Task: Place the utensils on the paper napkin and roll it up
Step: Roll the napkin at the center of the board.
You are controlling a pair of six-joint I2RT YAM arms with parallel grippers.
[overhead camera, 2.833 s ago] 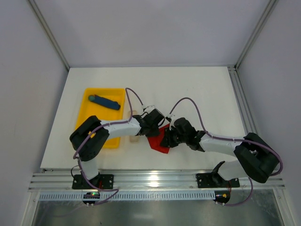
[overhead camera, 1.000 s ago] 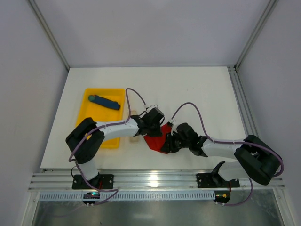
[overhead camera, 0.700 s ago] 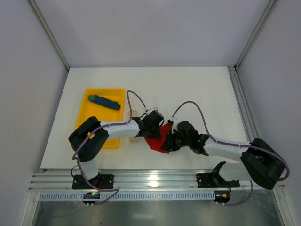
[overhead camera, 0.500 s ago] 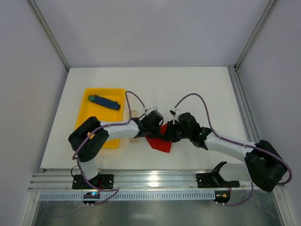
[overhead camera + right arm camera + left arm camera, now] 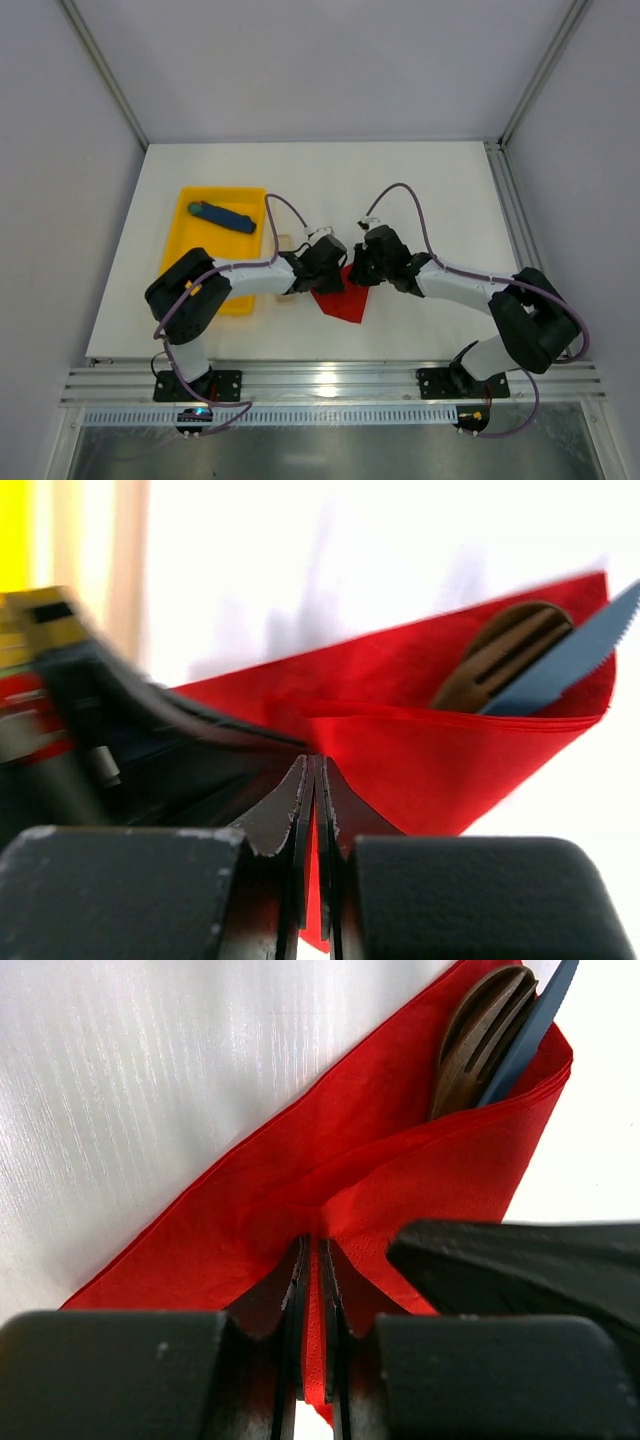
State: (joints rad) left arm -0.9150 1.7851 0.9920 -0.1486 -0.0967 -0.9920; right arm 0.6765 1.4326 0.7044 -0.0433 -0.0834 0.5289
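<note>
Only the L hand is clamped on the napkin [image 5: 343, 303], which lies on the surface [image 5: 420, 200] at front-centre, w/ the yellow tray [image 5: 200, 245] off at its 9 o'clock. L hand [image 5: 311, 1260] has its fingers shut tight on a raised crease of the red paper. R hand [image 5: 312, 775] moves over the napkin, jaws almost meeting w/ nothing btwn them. In the L wrist view the wooden fork [image 5: 478, 1035] & blue knife [image 5: 535, 1020] sit tucked in the folded pocket at 1 o'clock, tips poking out. Judging by that, the roll is begun, not done. To do it well: move both hands together at the same pace, low to the surface, so the thin sheet doesn't tear btwn them. Turn the crease snugly over the fork & knife, and watch that nothing slides out the open corner.
</note>
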